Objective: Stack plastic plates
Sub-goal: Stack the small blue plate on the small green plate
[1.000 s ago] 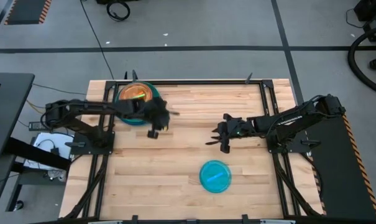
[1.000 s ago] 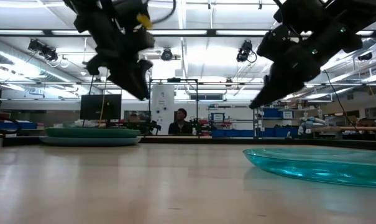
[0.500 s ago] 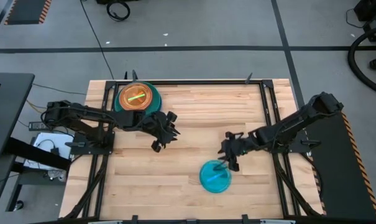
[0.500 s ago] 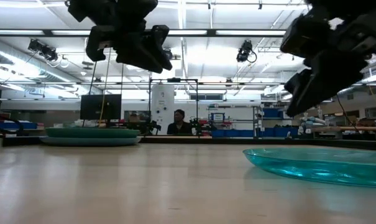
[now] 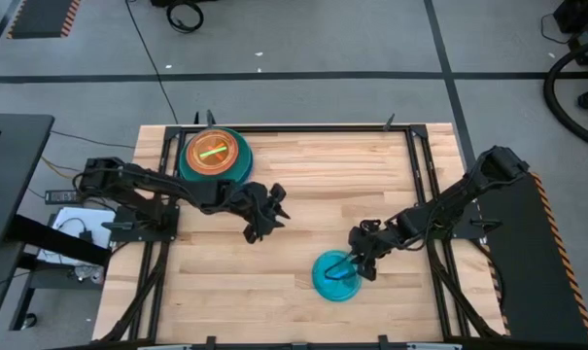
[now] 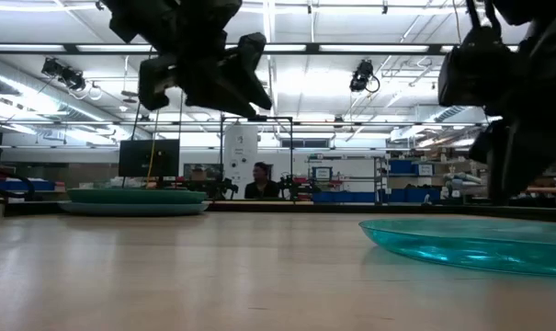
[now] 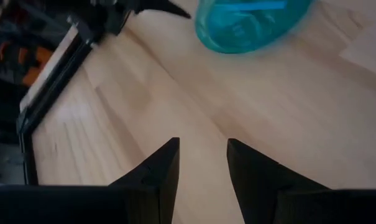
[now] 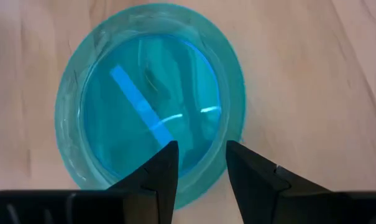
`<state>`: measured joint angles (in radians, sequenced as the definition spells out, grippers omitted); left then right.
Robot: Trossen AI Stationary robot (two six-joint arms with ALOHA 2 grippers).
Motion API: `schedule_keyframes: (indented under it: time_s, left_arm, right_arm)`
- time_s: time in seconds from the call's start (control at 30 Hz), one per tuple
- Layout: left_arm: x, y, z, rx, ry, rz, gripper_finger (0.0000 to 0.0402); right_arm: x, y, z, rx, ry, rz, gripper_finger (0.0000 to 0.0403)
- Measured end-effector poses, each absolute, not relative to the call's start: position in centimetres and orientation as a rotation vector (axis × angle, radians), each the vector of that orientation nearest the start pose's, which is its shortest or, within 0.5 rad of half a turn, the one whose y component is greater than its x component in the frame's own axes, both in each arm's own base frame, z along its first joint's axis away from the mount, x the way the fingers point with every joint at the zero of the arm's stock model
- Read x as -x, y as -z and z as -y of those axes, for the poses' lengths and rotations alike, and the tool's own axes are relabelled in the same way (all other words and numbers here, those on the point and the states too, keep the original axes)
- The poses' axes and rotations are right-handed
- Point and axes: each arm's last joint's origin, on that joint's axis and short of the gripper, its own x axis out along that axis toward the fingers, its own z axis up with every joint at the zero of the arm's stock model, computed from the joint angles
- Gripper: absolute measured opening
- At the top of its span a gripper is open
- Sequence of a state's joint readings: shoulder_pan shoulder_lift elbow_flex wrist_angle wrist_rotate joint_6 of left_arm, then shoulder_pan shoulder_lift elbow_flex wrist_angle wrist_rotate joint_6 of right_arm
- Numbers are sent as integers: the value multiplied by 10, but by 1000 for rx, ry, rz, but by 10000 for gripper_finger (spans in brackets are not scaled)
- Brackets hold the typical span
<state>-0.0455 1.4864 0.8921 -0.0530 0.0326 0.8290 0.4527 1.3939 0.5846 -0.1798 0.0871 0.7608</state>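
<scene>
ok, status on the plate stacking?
Right pincer open over the light blue plate, no grip yet. Left pincer open, mid-table. Stack far left, orange on top. Nothing in the way.

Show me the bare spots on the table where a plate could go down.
Bare wood runs along the far right, between the plate stack at the far left corner and the table's right rail, and across the near left. It is crowded around the light blue plate, where the right end effector hangs; the left end effector hovers mid-table.
</scene>
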Motion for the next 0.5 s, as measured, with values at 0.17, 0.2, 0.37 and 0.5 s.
schedule_keyframes:
  time_s: [0.17, 0.2, 0.37, 0.5]
  left_arm:
    - [-324, -210, 25, -866, 365, -522, 141]
    - [-325, -207, 27, -881, 379, -525, 141]
    - [-336, -193, 37, -967, 412, -474, 141]
    - [-343, -182, 46, -1012, 432, -434, 141]
  right_arm:
    - [-213, -145, -100, -548, 85, -1091, 145]
    - [-213, -144, -100, -565, 92, -1098, 145]
    - [-212, -144, -98, -616, 92, -1130, 145]
    - [-212, -144, -100, -627, 66, -1152, 145]
